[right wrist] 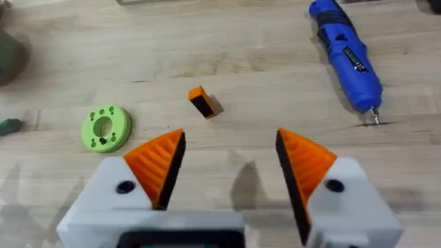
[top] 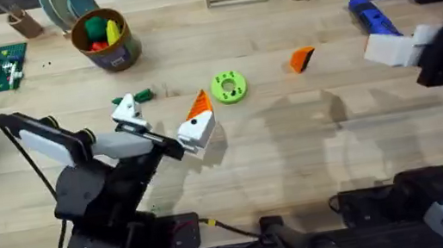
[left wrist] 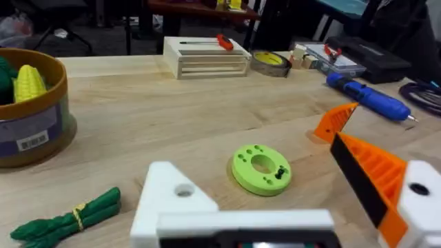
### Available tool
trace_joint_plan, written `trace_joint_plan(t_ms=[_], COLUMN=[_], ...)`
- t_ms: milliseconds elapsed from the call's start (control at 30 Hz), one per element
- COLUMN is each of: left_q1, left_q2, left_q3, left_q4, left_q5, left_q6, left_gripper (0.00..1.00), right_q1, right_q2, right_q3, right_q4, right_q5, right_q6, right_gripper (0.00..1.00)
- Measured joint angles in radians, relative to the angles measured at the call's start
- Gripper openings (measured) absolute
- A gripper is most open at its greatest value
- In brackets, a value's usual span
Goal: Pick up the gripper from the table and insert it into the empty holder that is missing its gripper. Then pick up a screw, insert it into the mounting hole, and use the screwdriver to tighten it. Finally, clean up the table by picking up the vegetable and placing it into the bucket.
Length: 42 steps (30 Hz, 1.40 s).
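Right gripper [right wrist: 231, 176] hangs wide open and empty just short of the loose orange gripper pad [right wrist: 201, 101], which lies between the green disc [right wrist: 105, 127] and the blue screwdriver [right wrist: 346, 55]. I'd straddle its narrow sides squarely, then descend before closing.

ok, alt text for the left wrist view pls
The left gripper sits open low over a wooden table, one white finger bare and the other carrying an orange ribbed pad. Ahead lie a lime-green disc, the loose orange gripper wedge and the blue screwdriver. The dark-green toy vegetable lies near the tan bucket.
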Motion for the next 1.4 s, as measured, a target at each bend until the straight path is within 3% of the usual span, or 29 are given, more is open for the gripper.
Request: trace_joint_plan(t_ms=[233, 467, 867, 1400], left_q1=[0.000, 0.000, 0.000, 0.000], left_q2=[0.000, 0.000, 0.000, 0.000], left_q3=[0.000, 0.000, 0.000, 0.000], left_q4=[0.002, 0.007, 0.008, 0.004], left_q5=[0.027, 0.136, 0.316, 0.478], left_q6=[0.017, 0.121, 0.241, 0.267], left_gripper=[0.994, 0.994, 0.993, 0.994], right_q1=[0.000, 0.000, 0.000, 0.000], right_q2=[0.000, 0.000, 0.000, 0.000], right_q3=[0.000, 0.000, 0.000, 0.000], right_q4=[0.000, 0.000, 0.000, -0.010], right_q5=[0.000, 0.000, 0.000, 0.000], right_q6=[0.000, 0.000, 0.000, 0.000], right_gripper=[0.854, 0.854, 0.854, 0.854])
